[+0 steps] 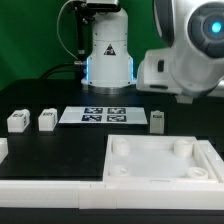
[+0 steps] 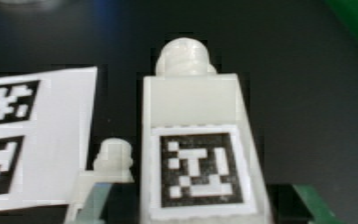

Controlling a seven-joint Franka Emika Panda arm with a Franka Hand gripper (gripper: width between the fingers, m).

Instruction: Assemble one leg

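Observation:
In the wrist view a leg (image 2: 197,140), a white block with a black-and-white tag and a rounded tip, fills the middle. It sits between the jaws of my gripper (image 2: 208,200), and the gripper is closed on it and holding it. One finger (image 2: 101,198) is pale and the other finger (image 2: 327,200) is dark green. In the exterior view three legs stand on the table: two legs (image 1: 16,121) (image 1: 46,120) at the left and one leg (image 1: 157,122) right of the marker board. My fingers do not show there; only the arm (image 1: 185,55) does.
The marker board (image 1: 105,116) lies mid-table and shows beside the leg in the wrist view (image 2: 34,130). The large flat white square piece with corner sockets (image 1: 160,178) lies at the front right. A small white rounded tip (image 2: 112,155) is next to the pale finger. The robot base (image 1: 108,45) stands behind.

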